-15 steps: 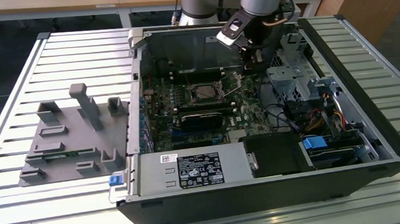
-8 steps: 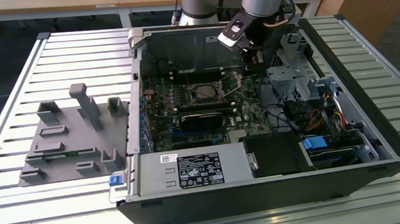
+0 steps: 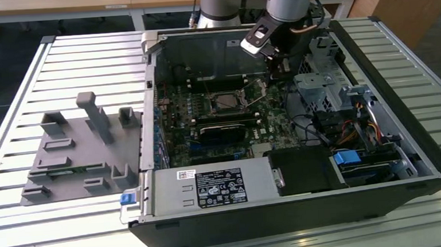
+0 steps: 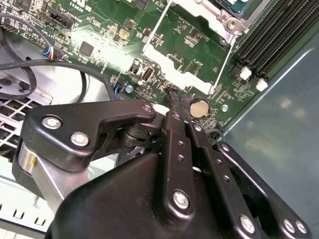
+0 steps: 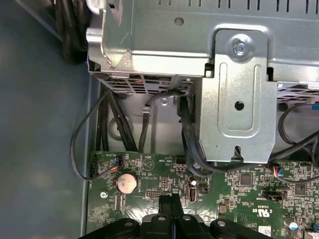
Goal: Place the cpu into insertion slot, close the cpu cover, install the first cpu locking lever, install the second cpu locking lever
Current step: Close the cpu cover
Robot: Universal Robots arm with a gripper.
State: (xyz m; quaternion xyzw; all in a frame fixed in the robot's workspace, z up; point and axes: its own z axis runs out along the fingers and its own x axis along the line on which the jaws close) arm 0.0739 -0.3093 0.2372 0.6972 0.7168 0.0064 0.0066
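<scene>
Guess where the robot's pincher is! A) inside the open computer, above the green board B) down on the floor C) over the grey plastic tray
A: the gripper hangs above the green board, beside the round battery, inside the computer case.

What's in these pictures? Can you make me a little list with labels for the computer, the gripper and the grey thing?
Computer: open case on a slatted table, green board showing.
Gripper: shut, holding nothing, over the board near a round battery.
Chip socket: middle of the board, apart from the gripper.
Grey thing: plastic holder on the table, at the exterior view's left of the case.
</scene>
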